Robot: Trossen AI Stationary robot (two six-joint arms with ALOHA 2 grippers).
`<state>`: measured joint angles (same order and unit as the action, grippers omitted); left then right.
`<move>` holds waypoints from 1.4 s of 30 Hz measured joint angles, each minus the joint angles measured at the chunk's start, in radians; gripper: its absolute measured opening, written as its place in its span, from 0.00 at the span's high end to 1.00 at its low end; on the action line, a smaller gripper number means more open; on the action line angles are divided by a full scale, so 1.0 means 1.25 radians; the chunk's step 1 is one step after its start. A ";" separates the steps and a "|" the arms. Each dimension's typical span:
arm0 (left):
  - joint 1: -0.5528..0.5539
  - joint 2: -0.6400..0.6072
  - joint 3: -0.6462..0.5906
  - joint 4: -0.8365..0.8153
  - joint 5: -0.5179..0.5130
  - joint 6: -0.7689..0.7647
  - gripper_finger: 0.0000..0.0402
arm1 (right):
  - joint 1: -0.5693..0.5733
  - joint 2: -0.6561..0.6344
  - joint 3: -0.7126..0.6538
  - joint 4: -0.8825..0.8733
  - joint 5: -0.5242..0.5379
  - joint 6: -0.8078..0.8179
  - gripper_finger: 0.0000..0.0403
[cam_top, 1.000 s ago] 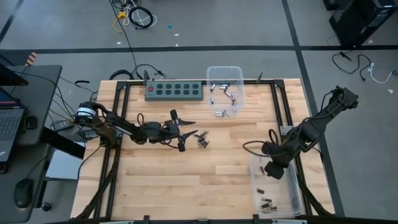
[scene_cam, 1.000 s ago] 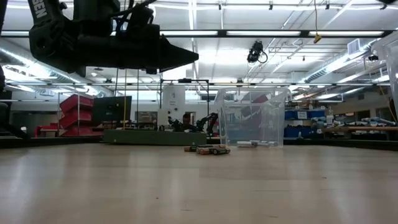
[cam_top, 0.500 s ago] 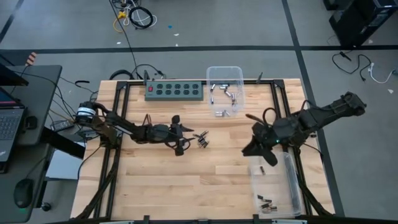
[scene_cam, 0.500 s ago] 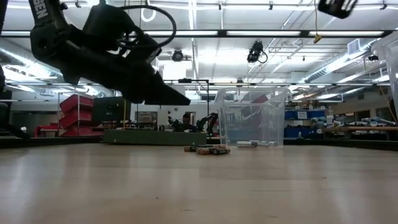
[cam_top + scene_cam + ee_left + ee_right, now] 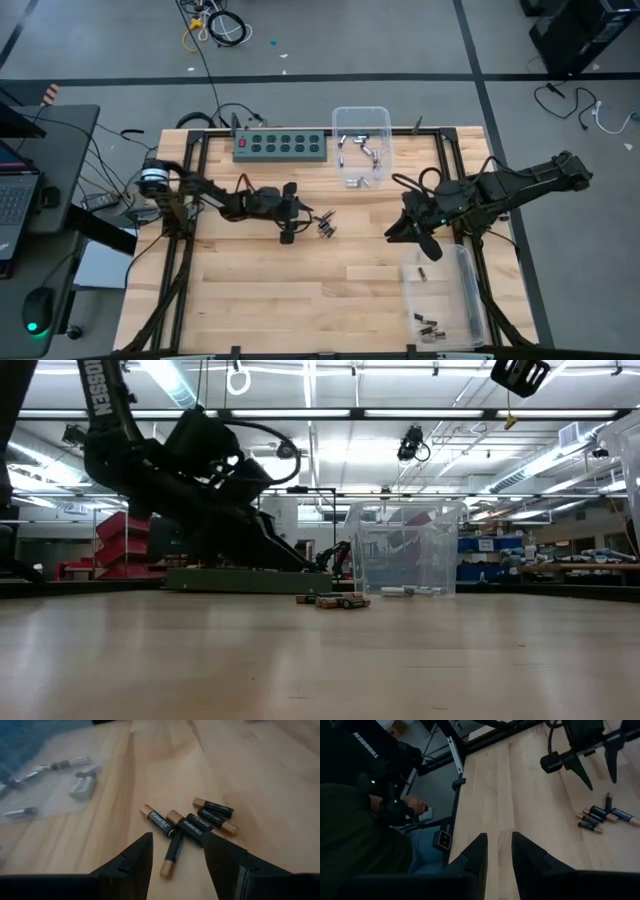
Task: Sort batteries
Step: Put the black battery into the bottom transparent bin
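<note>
Wood table, grey floor around; batteries loose mid-table, others in two clear bins. Left gripper spread empty beside them; right gripper parted, empty.

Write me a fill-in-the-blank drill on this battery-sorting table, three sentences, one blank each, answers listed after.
1. The loose batteries on the table lie just ahead of the ____ gripper.
2. The clear bin beside the green power strip holds ____ cells, not dark ones.
3. In the left wrist view, the left gripper's fingers stand ____, with nothing between them.

Missing words: left; silvery; open
</note>
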<state>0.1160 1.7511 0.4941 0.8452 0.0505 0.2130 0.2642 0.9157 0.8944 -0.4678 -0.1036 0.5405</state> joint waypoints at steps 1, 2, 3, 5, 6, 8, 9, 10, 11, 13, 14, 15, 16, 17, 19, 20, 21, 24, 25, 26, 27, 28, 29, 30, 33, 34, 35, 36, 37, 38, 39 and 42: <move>0.003 0.011 0.007 0.001 0.005 0.011 0.57 | 0.000 0.000 0.000 0.000 0.000 -0.001 0.82; 0.005 0.021 0.013 0.001 0.005 0.019 0.57 | 0.000 0.000 0.000 0.000 -0.001 -0.002 0.82; 0.007 0.030 0.018 -0.001 0.006 0.027 0.57 | 0.000 0.000 0.000 0.000 -0.001 -0.002 0.82; 0.012 0.048 0.030 -0.001 0.006 0.035 0.57 | 0.000 0.000 0.000 0.000 -0.001 -0.002 0.82; 0.016 0.055 0.033 -0.002 0.008 0.035 0.57 | 0.000 0.000 0.000 0.000 -0.001 -0.002 0.82; 0.023 0.070 0.038 -0.003 0.021 0.036 0.57 | 0.000 0.000 0.000 -0.002 0.001 -0.002 0.82; 0.028 0.076 0.038 -0.004 0.030 0.036 0.57 | 0.000 0.000 0.000 -0.005 0.002 -0.002 0.82; 0.032 0.081 0.037 -0.010 0.037 0.035 0.57 | 0.000 0.000 0.000 -0.005 0.002 -0.003 0.82; 0.035 0.087 0.036 -0.009 0.042 0.035 0.57 | -0.002 0.000 0.000 -0.005 0.002 -0.009 0.82; 0.040 0.097 0.037 -0.010 0.056 0.033 0.57 | -0.005 0.000 0.000 -0.005 0.004 -0.016 0.82; 0.041 0.102 0.037 -0.012 0.060 0.033 0.57 | -0.008 0.000 0.000 -0.005 0.005 -0.017 0.82; 0.041 0.108 0.037 -0.006 0.061 0.033 0.57 | -0.011 0.000 0.000 -0.005 0.005 -0.017 0.82; 0.042 0.112 0.037 -0.002 0.063 0.032 0.57 | -0.013 0.000 0.000 -0.005 0.005 -0.019 0.82; 0.043 0.115 0.038 -0.001 0.064 0.031 0.57 | -0.015 0.000 0.000 -0.005 0.005 -0.022 0.82; 0.045 0.122 0.038 0.004 0.069 0.027 0.57 | -0.018 0.000 0.000 -0.005 0.006 -0.034 0.82; 0.045 0.126 0.039 0.005 0.069 0.027 0.57 | -0.020 0.000 0.000 -0.005 0.006 -0.039 0.82; 0.045 0.127 0.039 0.006 0.069 0.026 0.57 | -0.022 0.000 0.000 -0.005 0.006 -0.042 0.82; 0.045 0.127 0.039 0.004 0.068 0.026 0.58 | -0.032 0.000 0.000 -0.005 0.006 -0.056 0.82; 0.045 0.127 0.039 0.003 0.069 0.026 0.58 | -0.034 0.000 0.000 -0.005 0.006 -0.058 0.82; 0.044 0.127 0.039 0.002 0.069 0.027 0.59 | -0.037 0.000 0.000 -0.005 0.007 -0.058 0.82; 0.044 0.127 0.039 0.001 0.067 0.027 0.61 | -0.039 0.000 0.000 -0.005 0.007 -0.058 0.82; 0.044 0.127 0.039 -0.001 0.065 0.026 0.63 | -0.040 0.000 0.000 -0.005 0.007 -0.058 0.82; 0.044 0.127 0.038 -0.002 0.065 0.020 0.65 | -0.041 0.000 0.000 -0.005 0.007 -0.058 0.82; 0.044 0.127 0.037 -0.002 0.065 0.016 0.68 | -0.041 0.000 0.000 -0.005 0.007 -0.059 0.82; 0.043 0.127 0.031 -0.003 0.060 0.007 0.77 | -0.041 0.000 0.000 -0.005 0.007 -0.068 0.82; 0.043 0.127 0.030 -0.003 0.059 0.002 0.80 | -0.041 0.000 0.000 -0.005 0.007 -0.074 0.82; 0.043 0.128 0.028 -0.003 0.058 -0.004 0.83 | -0.041 0.000 0.000 -0.005 0.007 -0.078 0.82; 0.043 0.128 0.025 -0.001 0.057 -0.008 0.86 | -0.041 0.000 0.000 -0.005 0.007 -0.079 0.82; 0.043 0.128 0.022 0.001 0.056 -0.011 0.89 | -0.041 0.000 0.000 -0.005 0.007 -0.079 0.82; 0.043 0.128 0.020 0.000 0.053 -0.016 0.91 | -0.041 0.000 0.000 -0.005 0.007 -0.079 0.82; 0.043 0.128 0.019 0.000 0.050 -0.021 0.94 | -0.041 0.000 0.000 -0.005 0.007 -0.080 0.82; 0.043 0.128 0.013 0.001 0.042 -0.031 0.97 | -0.041 0.000 0.000 -0.005 0.007 -0.086 0.82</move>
<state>0.1692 1.9110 0.5105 0.8470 0.1023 0.1738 0.2134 0.9157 0.8944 -0.4740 -0.0944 0.4334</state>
